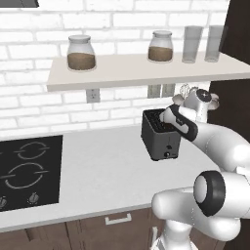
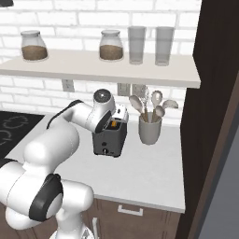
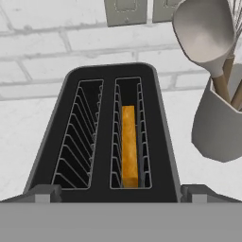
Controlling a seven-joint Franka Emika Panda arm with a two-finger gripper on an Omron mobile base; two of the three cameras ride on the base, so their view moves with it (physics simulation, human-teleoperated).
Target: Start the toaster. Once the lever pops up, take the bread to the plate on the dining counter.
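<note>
Grey counter [image 1: 102,171]; bread [image 3: 128,144] in toaster [image 3: 108,137] below open tool [image 3: 118,196]

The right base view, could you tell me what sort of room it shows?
A rendered kitchen, most likely: a toaster stands on a grey countertop, beside a crock of wooden spoons, with a cooktop to the left.

My toaster [image 3: 108,137] below me looks matt dark plastic or painted metal, its slots lined with thin wire ribs. The bread [image 3: 128,144] shows a rough golden crust. Beside it, the crock [image 3: 217,127] looks smooth, matt grey ceramic, holding wooden-handled spoons [image 3: 208,35]. The counter [image 1: 102,171] is a pale, faintly speckled stone. The wall [image 1: 44,34] is white brick, slightly rough. The jars [image 1: 81,52] on the shelf are clear glass.
</note>
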